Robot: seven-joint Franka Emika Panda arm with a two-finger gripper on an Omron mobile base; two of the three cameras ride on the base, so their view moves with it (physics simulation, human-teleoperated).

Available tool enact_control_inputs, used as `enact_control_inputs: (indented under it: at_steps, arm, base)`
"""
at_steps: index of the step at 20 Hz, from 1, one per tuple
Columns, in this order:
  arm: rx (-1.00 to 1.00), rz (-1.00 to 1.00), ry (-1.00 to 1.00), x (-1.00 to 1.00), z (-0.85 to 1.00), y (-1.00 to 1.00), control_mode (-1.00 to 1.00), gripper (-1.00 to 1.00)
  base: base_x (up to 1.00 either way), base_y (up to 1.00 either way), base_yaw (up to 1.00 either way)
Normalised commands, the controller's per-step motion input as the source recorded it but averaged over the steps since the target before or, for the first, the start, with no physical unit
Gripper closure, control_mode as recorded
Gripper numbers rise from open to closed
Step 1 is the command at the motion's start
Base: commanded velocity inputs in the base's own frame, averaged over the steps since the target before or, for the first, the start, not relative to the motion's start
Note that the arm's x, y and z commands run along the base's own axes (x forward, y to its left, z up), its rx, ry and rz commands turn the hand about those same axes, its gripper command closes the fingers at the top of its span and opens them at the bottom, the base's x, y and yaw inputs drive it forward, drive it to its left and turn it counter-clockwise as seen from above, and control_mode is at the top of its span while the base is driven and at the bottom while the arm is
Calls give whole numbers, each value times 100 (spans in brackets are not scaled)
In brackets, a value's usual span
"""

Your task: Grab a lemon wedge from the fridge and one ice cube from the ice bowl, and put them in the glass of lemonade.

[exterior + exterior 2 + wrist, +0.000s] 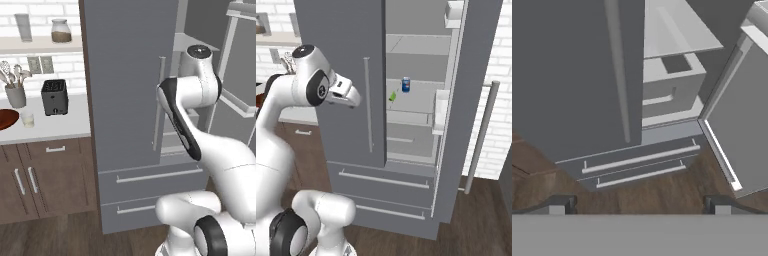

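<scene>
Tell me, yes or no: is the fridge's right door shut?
No. In the right base view the fridge has its right door swung open, baring shelves with the lemon wedge and a blue can.

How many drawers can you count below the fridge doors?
2. The upper drawer sits directly under the fridge doors; the lower drawer lies beneath it, near the floor. None seem hidden.

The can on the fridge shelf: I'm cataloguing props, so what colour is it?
Blue, with a pale top; the can shows best in the right base view.
</scene>
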Motion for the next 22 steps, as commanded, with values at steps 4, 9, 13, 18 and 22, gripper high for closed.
enact_control_inputs:
  at_steps: [4, 9, 13, 18, 22]
  arm:
    - [0, 0, 0, 100, -46, 0, -100, -100]
    - [0, 0, 0, 81, -55, -20, -100, -100]
    - [0, 0, -1, 65, -18, -14, -100, -100]
    - [2, 9, 0, 40, 0, 9, -100, -100]
    - [0, 8, 0, 45, -28, 7, -100, -100]
  base:
    - [0, 0, 0]
    - [0, 0, 0]
    - [0, 0, 0]
    - [0, 0, 0]
    - [0, 0, 0]
